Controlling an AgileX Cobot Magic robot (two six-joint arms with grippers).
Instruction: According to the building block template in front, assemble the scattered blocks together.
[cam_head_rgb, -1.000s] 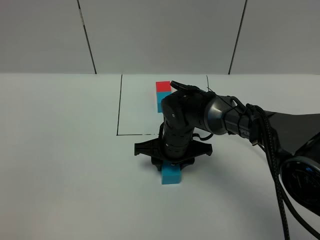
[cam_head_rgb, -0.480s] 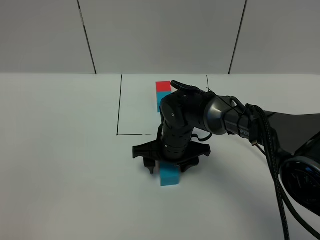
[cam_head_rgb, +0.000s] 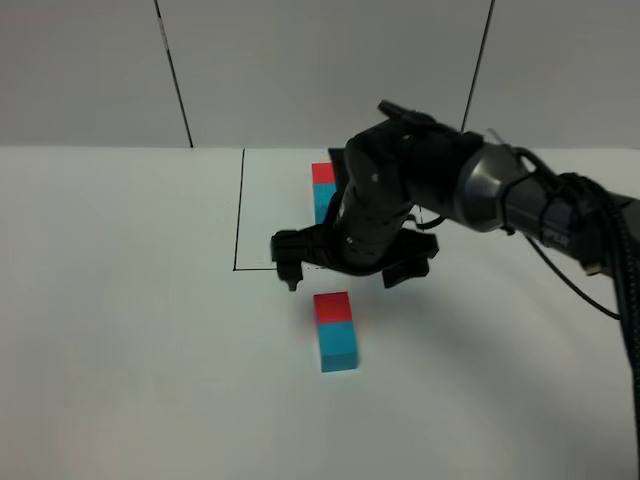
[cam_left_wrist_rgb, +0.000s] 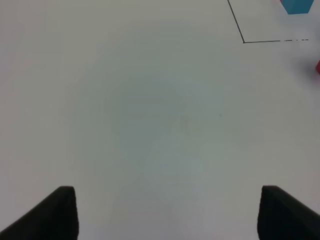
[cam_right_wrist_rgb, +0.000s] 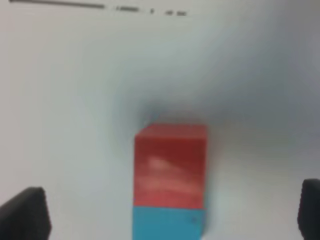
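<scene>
White matte tabletop (cam_head_rgb: 120, 300), viewed from a high exterior camera, with thin black outline frame (cam_head_rgb: 239, 210) drawn toward the far side. Inside the frame: building block template (cam_head_rgb: 323, 190), a small red cube joined to a cyan-blue cube as one two-block bar, red end farther from the camera, partly hidden behind the arm.

On the near side of the frame, outside it: small matte red cube (cam_head_rgb: 331, 307) and small matte cyan-blue cube (cam_head_rgb: 338, 345), touching face to face in one line, red toward the frame, cyan-blue toward the camera. Same colour order as the template. Both flat on the table, free of any contact with the robot.

Black right gripper (cam_head_rgb: 350, 277), hanging above the table just beyond the red cube, over the near line of the frame; fingers spread wide, one dark fingertip (cam_head_rgb: 291, 276) to the left and the other to the right, nothing between them. Right wrist view: red cube (cam_right_wrist_rgb: 170, 165) and cyan-blue cube (cam_right_wrist_rgb: 167, 222) centred between the two widely separated finger ends (cam_right_wrist_rgb: 25, 212), at the picture's edges, well apart from both.

Left wrist view: left gripper (cam_left_wrist_rgb: 167, 212) over bare tabletop (cam_left_wrist_rgb: 150, 115), fingers spread wide, holding nothing; corner of the black frame (cam_left_wrist_rgb: 243, 41) and a cyan-blue piece of the template (cam_left_wrist_rgb: 296, 6) at the picture's margin.
</scene>
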